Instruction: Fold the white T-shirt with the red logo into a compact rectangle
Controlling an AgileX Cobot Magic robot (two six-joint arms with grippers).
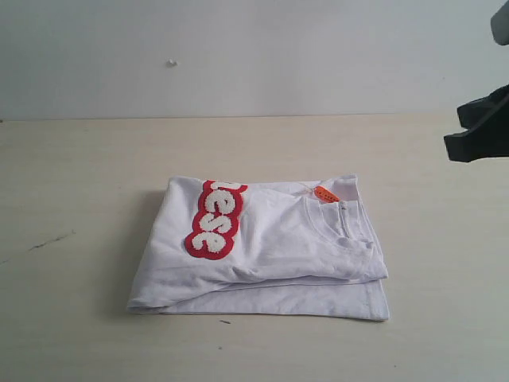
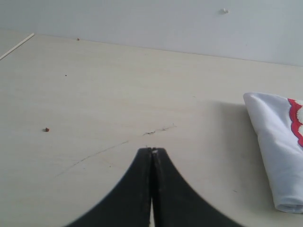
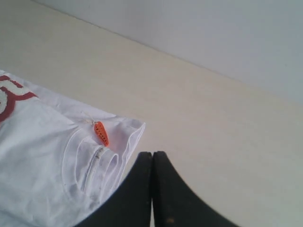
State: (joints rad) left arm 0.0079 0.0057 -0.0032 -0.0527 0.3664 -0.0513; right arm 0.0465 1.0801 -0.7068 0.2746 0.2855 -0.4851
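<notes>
**A:** Where is the white T-shirt?

**B:** The white T-shirt point(image 1: 278, 255) lies folded near the middle of the bench point(image 1: 79, 175), in a rough rectangle. A thicker stack sits on a wider bottom layer that sticks out along the near edge.

**A:** And the red logo?

**B:** The red logo point(image 1: 215, 221) is on top, toward the left of the fold. 3 fuzzy white letters, "ese", read clearly. The rest wraps over the far edge.

**A:** The neck?

**B:** The ribbed collar point(image 1: 343, 231) faces up on the right half, with the orange neck tag point(image 1: 325, 193) at its far end.

**A:** The fingers?

**B:** Both pairs are pressed together and hold nothing. The left fingers point(image 2: 137, 189) hang over bare bench by a thin scratch point(image 2: 158, 130), apart from the shirt's rolled edge. The right fingers point(image 3: 137, 189) are high above the bench, well to the right of the shirt, gripping no cloth.

**A:** Anything farther out?

**B:** A dark part of the right arm point(image 1: 481, 127) shows at the right edge of the exterior view, well apart from the shirt. A pale wall point(image 1: 238, 48) stands behind the bench.
</notes>
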